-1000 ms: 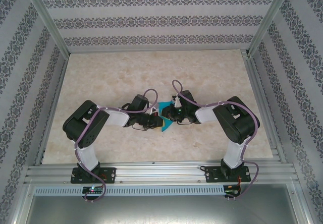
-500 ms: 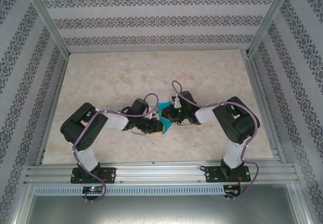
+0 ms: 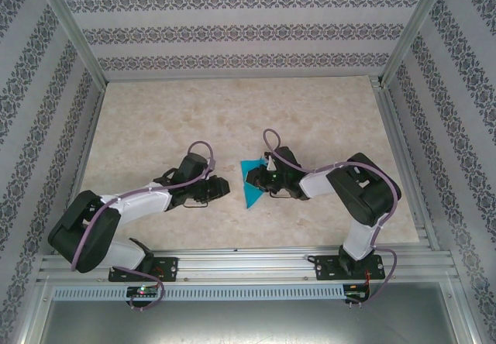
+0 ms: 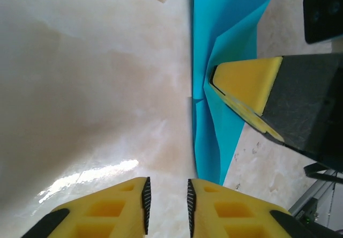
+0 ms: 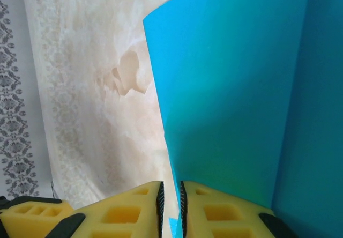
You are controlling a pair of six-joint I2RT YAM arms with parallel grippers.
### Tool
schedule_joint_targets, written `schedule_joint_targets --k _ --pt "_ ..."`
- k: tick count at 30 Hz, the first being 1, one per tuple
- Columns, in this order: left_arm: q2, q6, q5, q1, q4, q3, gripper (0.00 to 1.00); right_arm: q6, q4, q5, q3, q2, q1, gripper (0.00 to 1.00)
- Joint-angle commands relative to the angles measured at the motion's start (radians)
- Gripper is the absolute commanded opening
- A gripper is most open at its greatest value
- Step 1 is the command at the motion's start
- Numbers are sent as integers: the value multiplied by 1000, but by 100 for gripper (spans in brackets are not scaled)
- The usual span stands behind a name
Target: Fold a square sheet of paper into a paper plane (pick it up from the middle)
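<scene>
I'm seeing a pale marbled table. A folded teal sheet of paper is resting near its middle, sitting somewhat toward the near edge.

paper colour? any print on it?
Plain teal-blue paper, no print. Shows best in the right wrist view.

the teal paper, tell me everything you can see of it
The teal paper is thin, plain and unmarked, partly folded, with a sharp straight crease edge. It lies on the marbled table near its middle, tapering to a point toward the near edge. The right pincer is at the paper, slightly open; the left pincer stands apart from it.
</scene>
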Motion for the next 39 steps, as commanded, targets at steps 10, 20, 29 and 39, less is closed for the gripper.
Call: schedule_joint_targets --k 10,20,29,39 --pt "135 -3 183 -53 19 135 33 195 65 211 -71 12 109 20" --pt "235 -48 163 -73 60 131 30 186 59 199 -70 16 109 20" --pt "250 -41 138 -78 61 141 19 174 51 189 -62 20 110 21" --pt "268 -18 148 -78 51 117 4 150 33 165 -43 15 106 23"
